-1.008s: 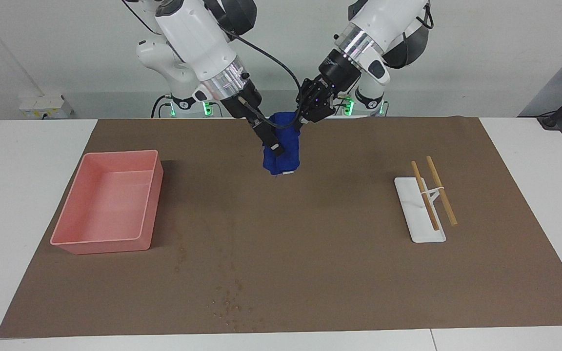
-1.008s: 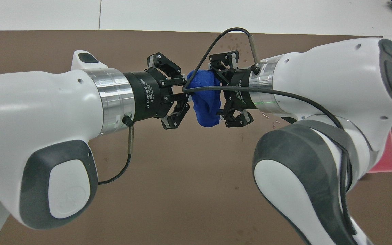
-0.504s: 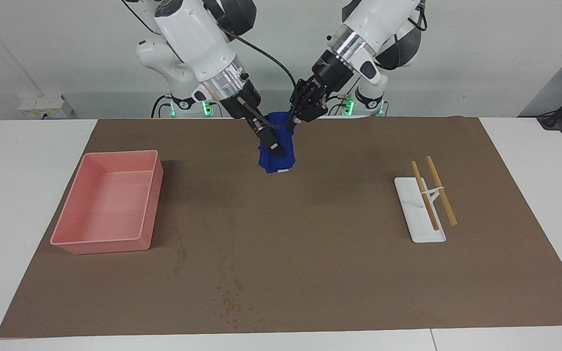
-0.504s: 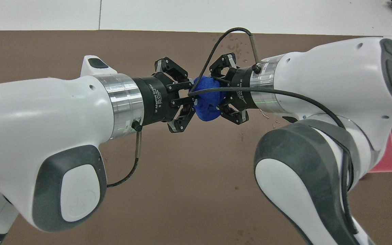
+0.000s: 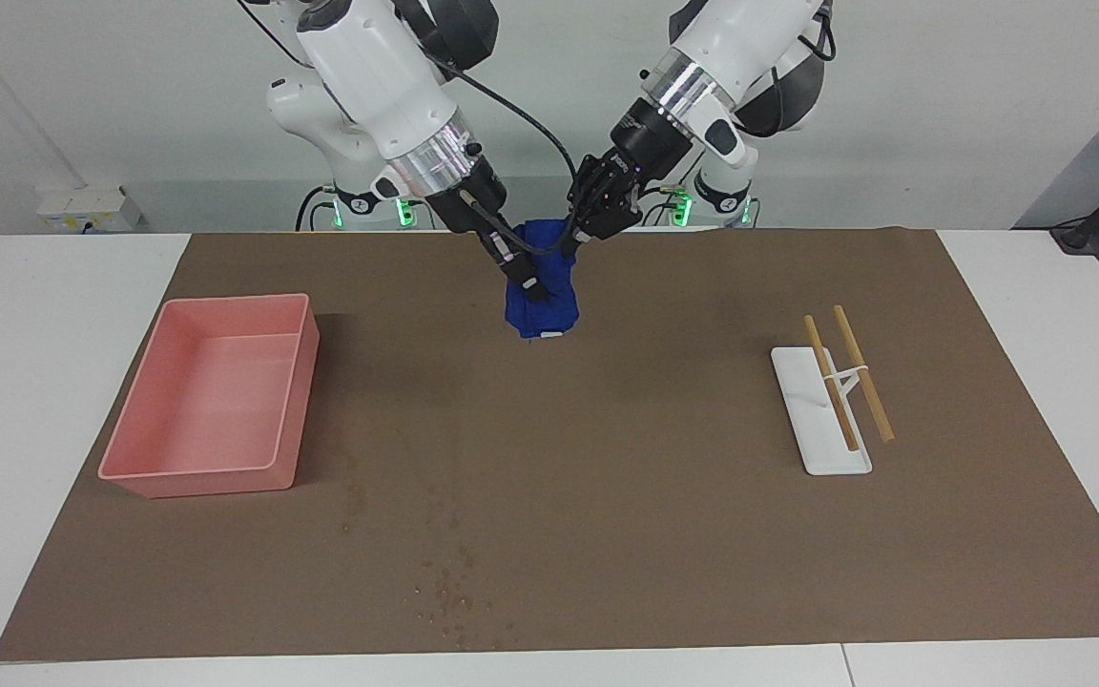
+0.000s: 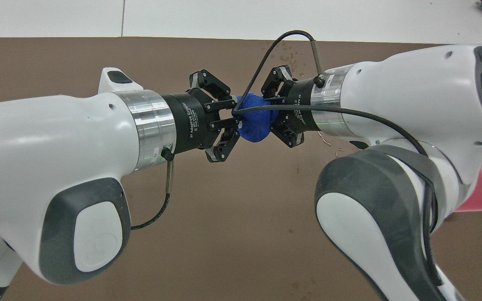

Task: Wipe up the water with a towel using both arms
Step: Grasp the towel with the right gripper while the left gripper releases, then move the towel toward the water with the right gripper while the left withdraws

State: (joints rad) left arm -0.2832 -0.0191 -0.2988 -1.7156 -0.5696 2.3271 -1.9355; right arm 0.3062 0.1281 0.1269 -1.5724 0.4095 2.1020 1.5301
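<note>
I see a brown mat point(image 5: 607, 496) covering the white table point(image 5: 1065, 315). The arms hide much of it from overhead. The pink bin point(image 5: 211, 396) holds nothing. Left gripper point(image 6: 234, 122) and right gripper point(image 6: 269, 119) both clamp the towel point(image 5: 542, 296), held above the mat's middle near the robots.

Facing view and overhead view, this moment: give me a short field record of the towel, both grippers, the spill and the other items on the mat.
towel: blue bundle held up between both grippers
left gripper: shut on towel
right gripper: shut on towel
water: droplets on brown mat, farther from the robots than the towel
pink bin: toward the right arm's end
white tray with sticks: toward the left arm's end
</note>
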